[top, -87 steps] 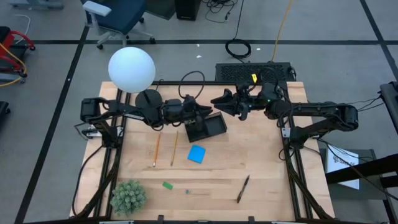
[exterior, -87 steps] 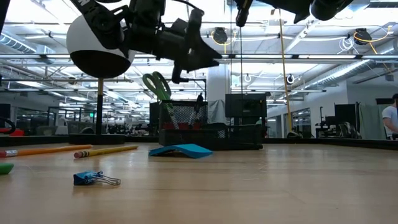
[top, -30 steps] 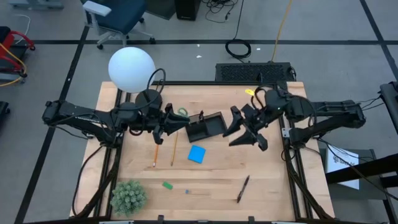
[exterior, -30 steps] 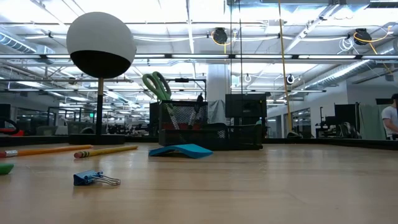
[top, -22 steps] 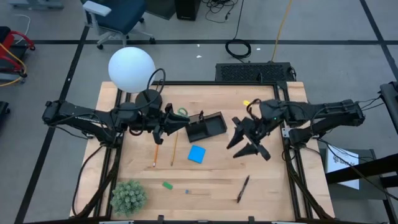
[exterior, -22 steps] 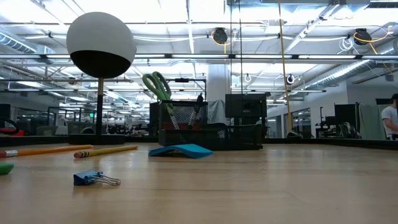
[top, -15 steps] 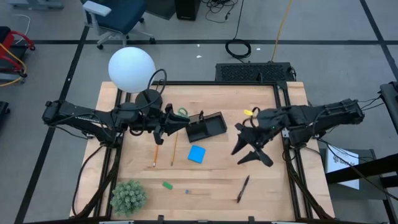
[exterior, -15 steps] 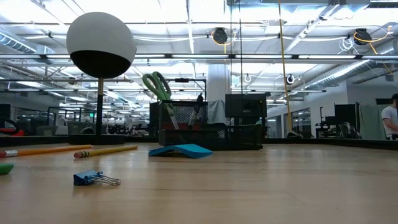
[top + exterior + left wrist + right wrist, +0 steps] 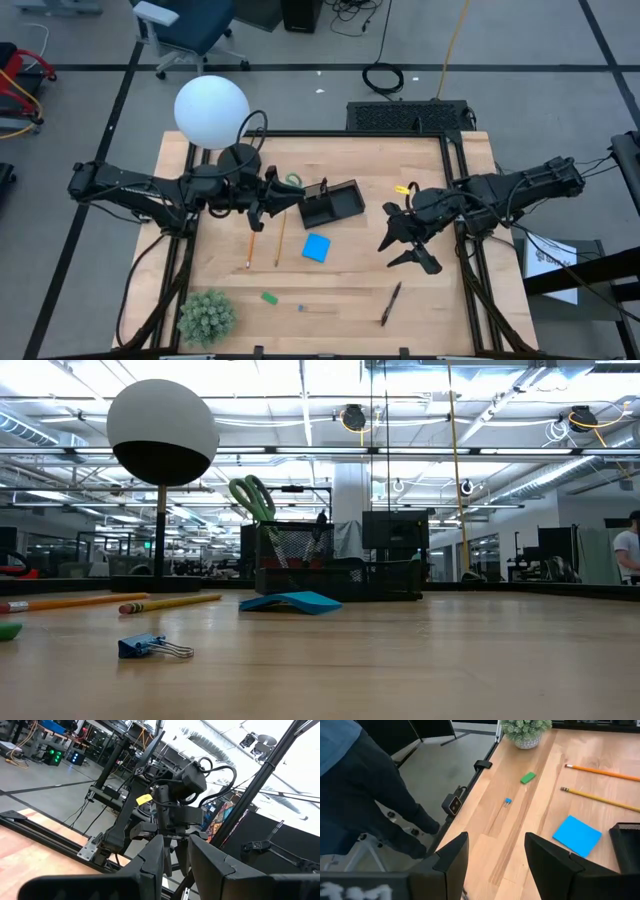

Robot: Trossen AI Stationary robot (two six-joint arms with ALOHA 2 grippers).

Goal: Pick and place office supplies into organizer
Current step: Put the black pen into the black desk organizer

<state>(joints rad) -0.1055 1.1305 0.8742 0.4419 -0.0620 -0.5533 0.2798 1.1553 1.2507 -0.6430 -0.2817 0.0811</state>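
The black organizer (image 9: 331,204) sits at the table's middle, toward the far side. Green-handled scissors (image 9: 253,497) and a dark pen (image 9: 318,530) stand upright in its mesh cup. On the wood lie the blue note pad (image 9: 316,247), two pencils (image 9: 251,240) (image 9: 280,237), a green eraser (image 9: 269,297), a small blue clip (image 9: 150,647) and another dark pen (image 9: 390,303). My left gripper (image 9: 297,197) hovers just left of the organizer, its fingers a narrow gap apart (image 9: 176,850). My right gripper (image 9: 408,250) hangs half open (image 9: 495,850) right of the note pad, above bare wood.
A white globe lamp (image 9: 211,111) on a round black base (image 9: 238,158) stands at the far left corner. The fuzzy plant ball (image 9: 206,316) sits at the near left corner. A person in dark clothes (image 9: 370,795) stands beside the table's near edge.
My right gripper has travelled from beside the organizer's right end toward the table's near edge and a little to the right, staying half open. The left arm has moved up and to the left.
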